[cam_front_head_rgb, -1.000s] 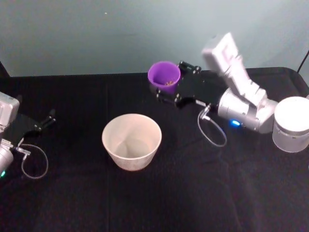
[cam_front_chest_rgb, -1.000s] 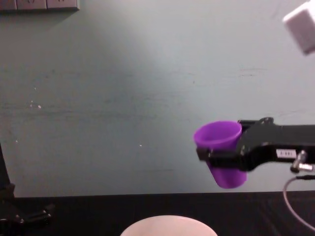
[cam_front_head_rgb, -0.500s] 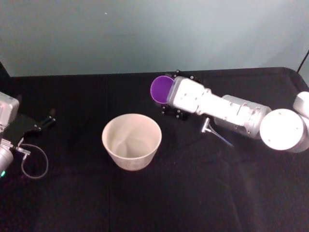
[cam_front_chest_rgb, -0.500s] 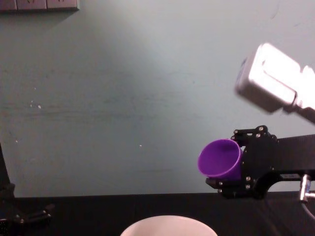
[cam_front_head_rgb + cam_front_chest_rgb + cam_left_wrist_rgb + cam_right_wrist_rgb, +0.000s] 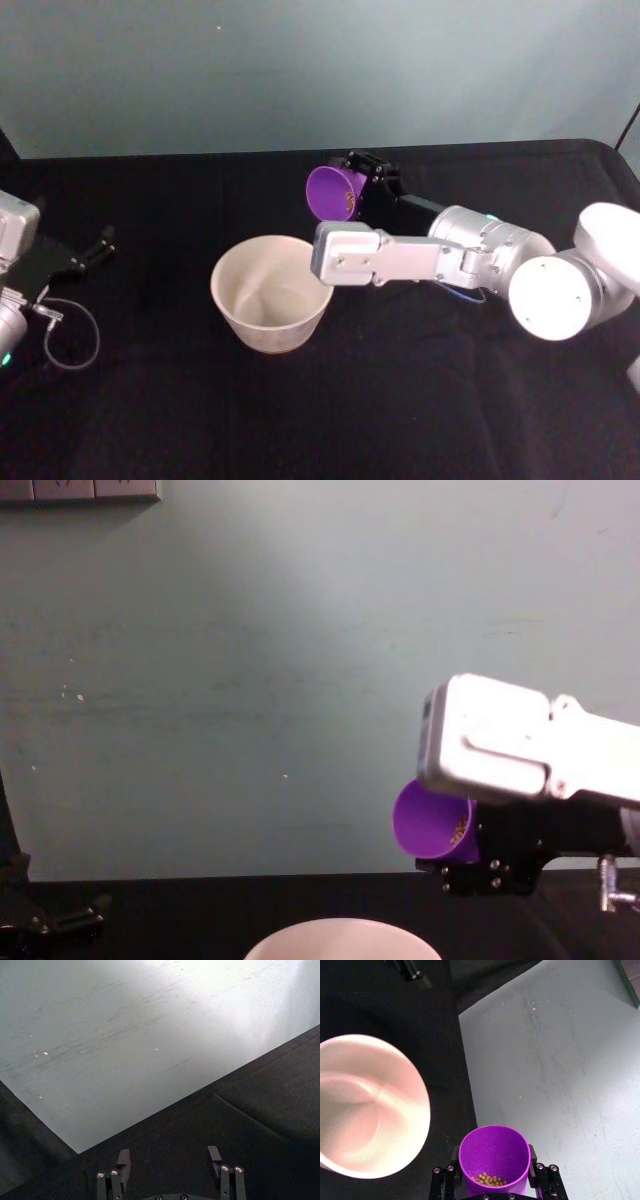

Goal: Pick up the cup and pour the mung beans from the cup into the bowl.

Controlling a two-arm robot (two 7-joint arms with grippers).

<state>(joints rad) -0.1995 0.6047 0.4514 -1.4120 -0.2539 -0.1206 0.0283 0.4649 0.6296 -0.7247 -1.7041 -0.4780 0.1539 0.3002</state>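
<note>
The purple cup [image 5: 333,192] hangs in the air just behind the bowl's far right rim, tipped on its side with its mouth facing left. My right gripper [image 5: 352,186] is shut on the cup [image 5: 494,1152], one finger on each side of its wall. Mung beans [image 5: 490,1179] lie against the cup's lower wall inside. The pale pinkish-white bowl [image 5: 226,272] stands on the black table, and its inside [image 5: 350,1125] looks bare. In the chest view the cup [image 5: 428,823] sits above the bowl's rim [image 5: 345,927], held by the right gripper [image 5: 458,848].
My left gripper [image 5: 92,250] rests open at the table's left edge, far from the bowl, with its fingers [image 5: 123,1159] over black cloth. A loose cable [image 5: 70,340] loops beside it. A pale green wall stands behind the table.
The right wrist has rolled and tipped the cup from upright onto its side, mouth to the left. The cup has come lower and closer to the bowl. The left arm stayed still.
</note>
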